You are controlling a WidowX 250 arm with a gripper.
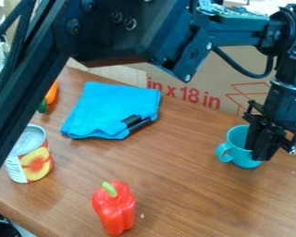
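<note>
At the right side of the table, the black gripper (265, 144) hangs pointing down at a teal cup (238, 156). It overlaps the right part of the cup's rim and hides that side. Whether it grips the rim cannot be made out. The cup stands upright on the wood, its handle facing left. A red toy bell pepper (115, 212) with a green stem is near the front edge. At the left stands a can (34, 159) with a fruit label. A folded blue cloth (113, 109) lies farther back, with a black object (137, 122) on its right corner.
Cardboard boxes (181, 88) stand along the back of the wooden table (169, 171). An orange and green object (49, 97) is at the back left, partly behind the arm. The arm's dark links cross the upper left and top. The table's left edge runs down beyond the can.
</note>
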